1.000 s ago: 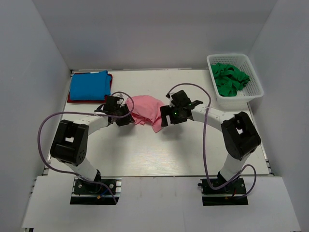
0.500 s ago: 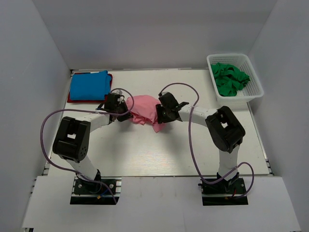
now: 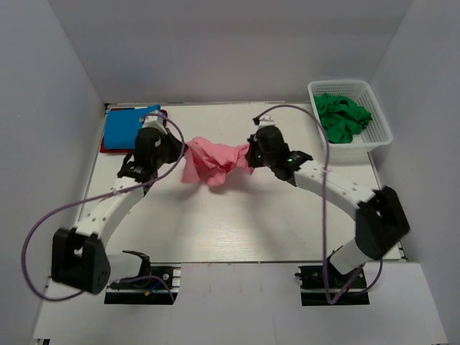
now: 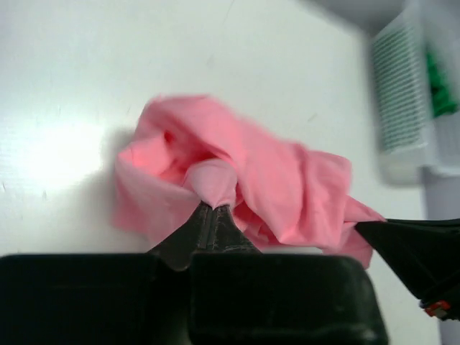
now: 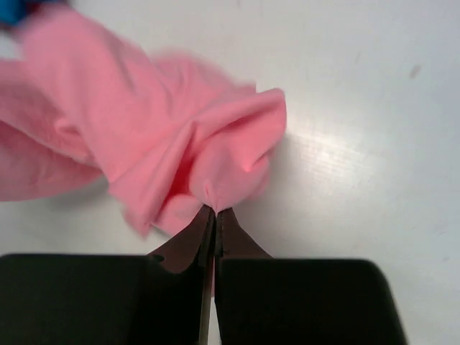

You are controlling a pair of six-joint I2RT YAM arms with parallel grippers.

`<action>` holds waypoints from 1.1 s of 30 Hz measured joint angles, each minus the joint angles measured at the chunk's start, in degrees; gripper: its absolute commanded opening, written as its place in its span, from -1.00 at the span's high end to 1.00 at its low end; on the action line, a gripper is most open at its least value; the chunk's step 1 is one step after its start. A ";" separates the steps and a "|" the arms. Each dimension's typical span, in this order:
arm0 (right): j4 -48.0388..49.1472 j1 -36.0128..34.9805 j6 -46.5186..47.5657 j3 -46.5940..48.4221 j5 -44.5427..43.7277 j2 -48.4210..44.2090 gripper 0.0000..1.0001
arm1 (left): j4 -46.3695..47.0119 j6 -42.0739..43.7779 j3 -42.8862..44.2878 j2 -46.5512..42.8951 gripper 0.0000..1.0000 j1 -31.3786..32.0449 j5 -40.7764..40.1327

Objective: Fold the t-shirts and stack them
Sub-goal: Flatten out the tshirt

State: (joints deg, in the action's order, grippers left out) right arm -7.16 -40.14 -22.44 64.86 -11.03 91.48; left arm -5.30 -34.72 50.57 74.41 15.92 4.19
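A crumpled salmon pink t-shirt hangs between both grippers above the middle of the table. My left gripper is shut on its left end, pinching a fold of pink cloth. My right gripper is shut on its right end, with pink cloth bunched at the tips. A folded bright blue t-shirt lies on a red one at the back left. Several dark green t-shirts are piled in the basket.
The white lattice basket stands at the back right corner. White walls close in the table at the left, back and right. Purple cables loop off both arms.
Both grippers have shut on the pink t-shirt and lifted its ends up and apart, stretching it. Both arms have risen well above the table.
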 measured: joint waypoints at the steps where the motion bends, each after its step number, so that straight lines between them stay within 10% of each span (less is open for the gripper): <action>1: -0.07 0.09 0.44 0.50 -1.36 -3.61 1.00 | -0.13 0.02 0.79 -3.21 1.00 0.00 -0.90; 19: 0.33 2.54 18.49 11.54 -29.88 -35.45 1.00 | -0.33 7.17 15.30 -24.76 1.00 0.07 -19.98; 33: 0.70 2.51 25.83 11.85 -34.42 -45.38 1.00 | -5.25 9.42 16.15 -36.76 1.00 -0.07 -28.89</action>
State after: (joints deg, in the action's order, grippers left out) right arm -6.46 -37.63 3.40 76.71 -45.45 46.11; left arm -10.55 -25.30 66.72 37.65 15.86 -24.71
